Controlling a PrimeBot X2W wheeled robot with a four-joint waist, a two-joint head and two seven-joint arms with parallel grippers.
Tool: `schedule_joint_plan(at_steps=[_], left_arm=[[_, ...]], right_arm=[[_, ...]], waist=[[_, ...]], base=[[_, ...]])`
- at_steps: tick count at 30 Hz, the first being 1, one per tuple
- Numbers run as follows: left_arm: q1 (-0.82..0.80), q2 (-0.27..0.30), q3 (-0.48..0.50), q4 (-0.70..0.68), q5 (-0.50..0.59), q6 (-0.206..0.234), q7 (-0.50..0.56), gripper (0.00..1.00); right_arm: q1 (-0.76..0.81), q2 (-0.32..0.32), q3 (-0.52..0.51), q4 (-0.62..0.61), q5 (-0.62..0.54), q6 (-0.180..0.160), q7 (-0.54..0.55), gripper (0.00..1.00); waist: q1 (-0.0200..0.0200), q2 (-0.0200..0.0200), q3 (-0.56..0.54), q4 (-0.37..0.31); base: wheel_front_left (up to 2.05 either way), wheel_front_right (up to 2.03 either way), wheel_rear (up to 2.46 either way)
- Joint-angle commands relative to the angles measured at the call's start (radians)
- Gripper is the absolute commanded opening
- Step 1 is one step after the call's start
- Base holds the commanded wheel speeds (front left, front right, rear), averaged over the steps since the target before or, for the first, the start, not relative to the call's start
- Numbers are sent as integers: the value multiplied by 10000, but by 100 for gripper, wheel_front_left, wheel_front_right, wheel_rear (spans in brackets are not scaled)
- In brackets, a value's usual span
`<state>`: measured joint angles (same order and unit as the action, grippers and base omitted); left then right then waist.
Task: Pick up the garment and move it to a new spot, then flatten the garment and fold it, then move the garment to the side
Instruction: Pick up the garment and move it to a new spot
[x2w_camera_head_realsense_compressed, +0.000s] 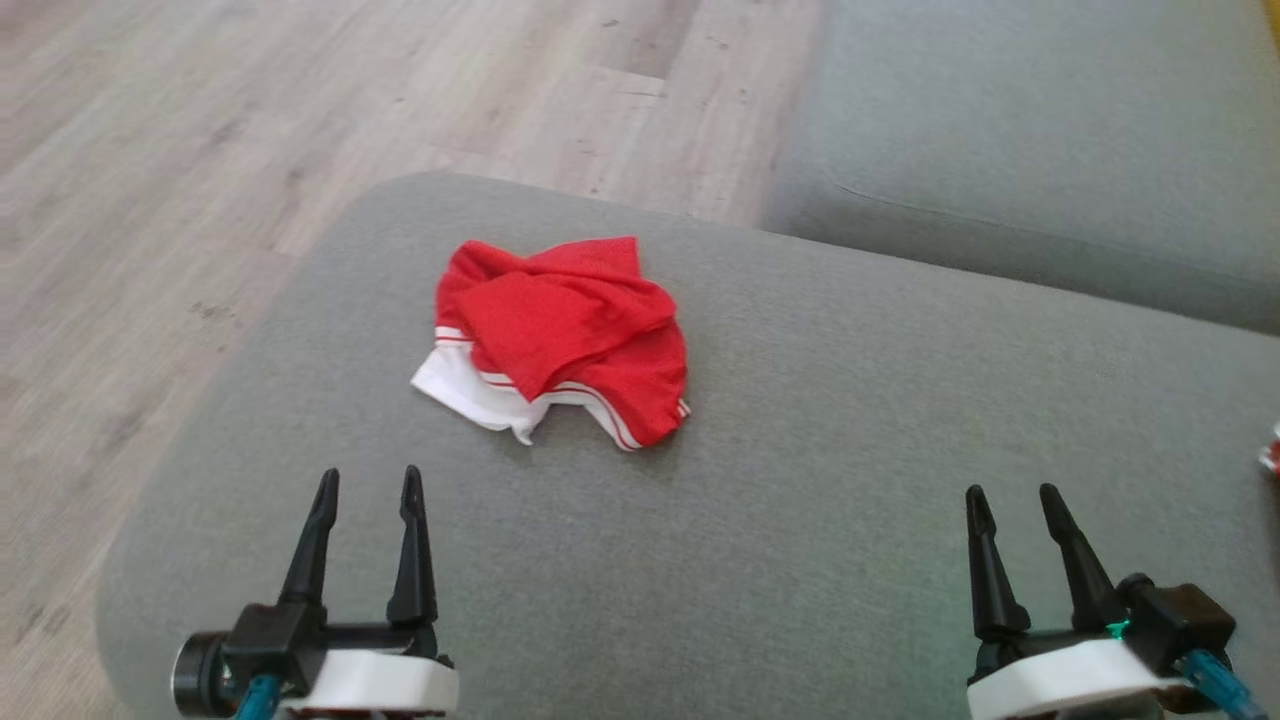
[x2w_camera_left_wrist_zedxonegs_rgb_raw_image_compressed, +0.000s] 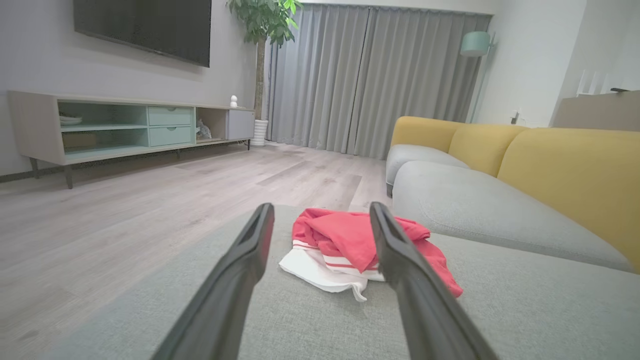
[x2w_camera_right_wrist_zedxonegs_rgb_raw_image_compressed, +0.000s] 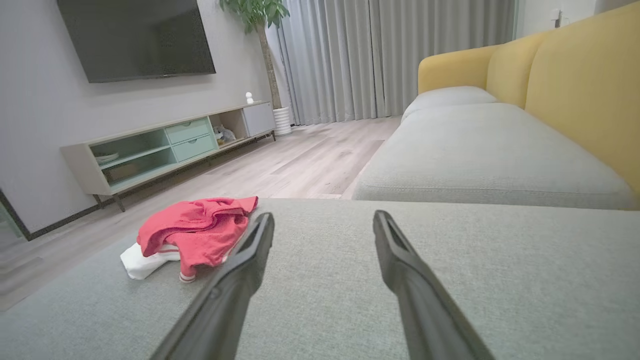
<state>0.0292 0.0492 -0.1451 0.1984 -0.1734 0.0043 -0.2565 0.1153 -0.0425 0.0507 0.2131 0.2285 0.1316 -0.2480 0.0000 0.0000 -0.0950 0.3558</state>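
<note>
A broad grey cushion (x2w_camera_head_realsense_compressed: 800, 520) serves as the work surface. A crumpled garment (x2w_camera_head_realsense_compressed: 560, 335) lies on top of it, in the cushion's far left part, a little in from the rounded far edge. The garment is red with a white band and thin red stripes. It sits in a loose heap of overlapping folds, and the white band pokes out on the side facing the cushion's near left corner.

The left gripper (x2w_camera_head_realsense_compressed: 369, 475) is over the cushion's near left part, its two dark fingers pointing toward the garment. Its jaws are spread apart with nothing between them, and the tips are clear of the cloth. The right gripper (x2w_camera_head_realsense_compressed: 1011, 492) is over the cushion's near right part, well apart from the garment. Its jaws are spread too and hold nothing.

Past the cushion's far edge lies a pale wood floor (x2w_camera_head_realsense_compressed: 200, 150). Past its far right corner is a grey sofa seat (x2w_camera_head_realsense_compressed: 1000, 120) with yellow backrests (x2w_camera_left_wrist_zedxonegs_rgb_raw_image_compressed: 575, 170). Across the floor from the cushion stand a low cabinet (x2w_camera_left_wrist_zedxonegs_rgb_raw_image_compressed: 125, 125), a dark screen (x2w_camera_left_wrist_zedxonegs_rgb_raw_image_compressed: 145, 25) on the wall above it, a potted plant (x2w_camera_left_wrist_zedxonegs_rgb_raw_image_compressed: 262, 20) and grey curtains (x2w_camera_left_wrist_zedxonegs_rgb_raw_image_compressed: 375, 75).
</note>
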Motion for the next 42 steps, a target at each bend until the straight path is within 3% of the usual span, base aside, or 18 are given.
schedule_joint_plan(at_steps=[1,12,17,22,26,31,37,42], left_arm=[[-366,10,381,-300,94,-34,-53,100],[-275,10,458,-324,143,-75,-53,100],[-266,10,543,-353,122,-80,-53,100],[-631,74,484,-146,360,-357,-53,100],[-1624,468,139,572,591,-782,164,100],[-3667,1143,-645,1539,691,-1231,1542,100],[-5854,1978,-2237,2897,-6,-1343,3262,100],[-6840,2575,-3324,3590,-901,-1346,3715,100]], right_arm=[[-231,-78,238,-284,55,-9,-137,100],[-177,-78,327,-267,221,-9,-137,100],[-199,-78,358,-280,240,-9,-137,100],[-285,-78,265,-330,235,-9,-137,100],[-380,-78,191,-398,198,-9,-137,100],[-724,-78,33,-555,18,-9,-137,100],[-1313,-78,-144,-643,-73,-9,-137,100],[-1632,-78,-138,-671,-90,-9,-137,100]], waist=[[0,0,-43,160],[0,0,-127,508],[0,0,-102,411],[0,0,122,143],[0,0,485,-169],[0,0,1467,-700],[0,0,2473,-1415],[0,0,2934,-1856]], base=[[0,0,0],[0,0,0],[0,0,0],[0,0,0],[0,0,0],[0,0,0],[0,0,0],[0,0,0]])
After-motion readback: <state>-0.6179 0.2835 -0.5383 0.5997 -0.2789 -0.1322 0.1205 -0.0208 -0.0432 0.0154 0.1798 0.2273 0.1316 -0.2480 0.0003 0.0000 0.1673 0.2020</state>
